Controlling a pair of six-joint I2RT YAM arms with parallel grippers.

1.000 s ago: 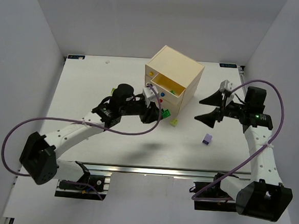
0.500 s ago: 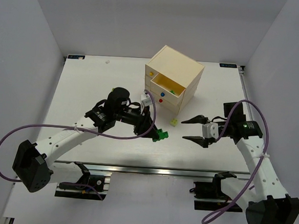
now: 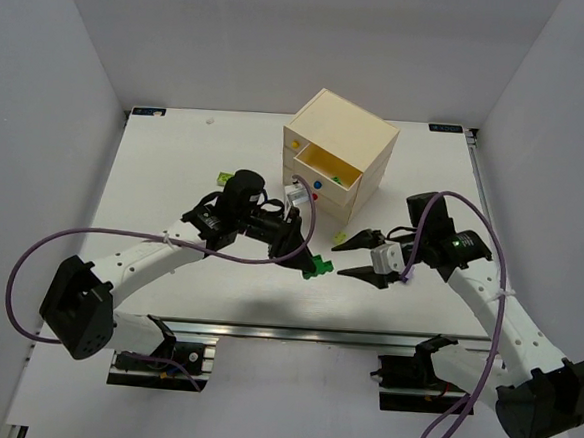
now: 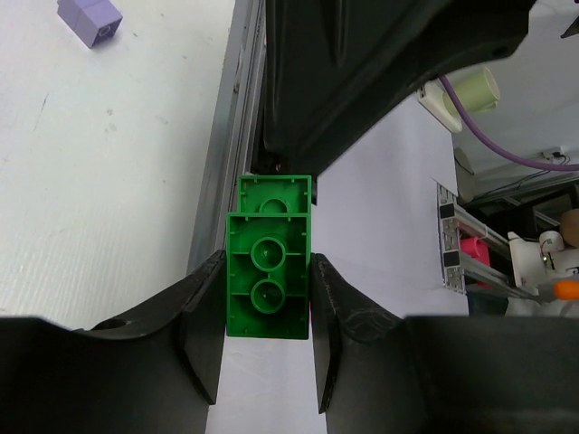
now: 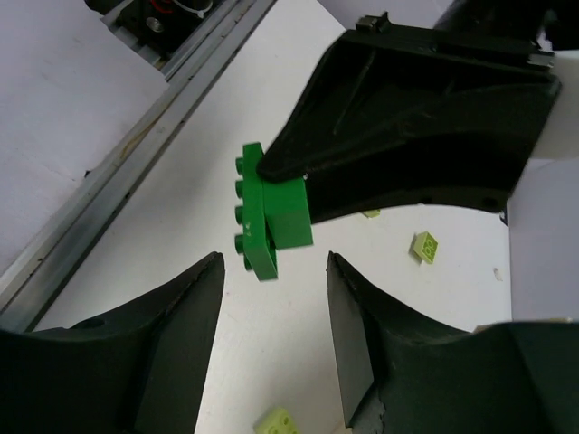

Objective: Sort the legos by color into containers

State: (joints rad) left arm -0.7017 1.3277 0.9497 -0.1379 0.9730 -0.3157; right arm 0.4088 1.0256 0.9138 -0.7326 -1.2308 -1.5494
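My left gripper (image 3: 309, 260) is shut on a dark green lego (image 3: 320, 266) and holds it above the table in front of the chest. In the left wrist view this green lego (image 4: 268, 285) sits clamped between both fingers (image 4: 204, 316). My right gripper (image 5: 271, 271) faces it, open, with the green lego (image 5: 271, 217) just beyond its tips and nothing between them. The cream chest (image 3: 343, 132) of containers has its upper drawer (image 3: 328, 166) pulled out. Lime legos (image 5: 425, 246) lie on the table, one (image 3: 340, 239) near the chest. A lavender lego (image 4: 89, 18) lies apart.
The metal rail (image 3: 294, 331) runs along the table's front edge, close below both grippers. White walls enclose the left, right and back sides. Purple cables (image 3: 90, 240) loop off both arms.
My left gripper took the green lego and carried it away from the chest toward the front. My right arm swung in from the right to face it, and its jaws narrowed.
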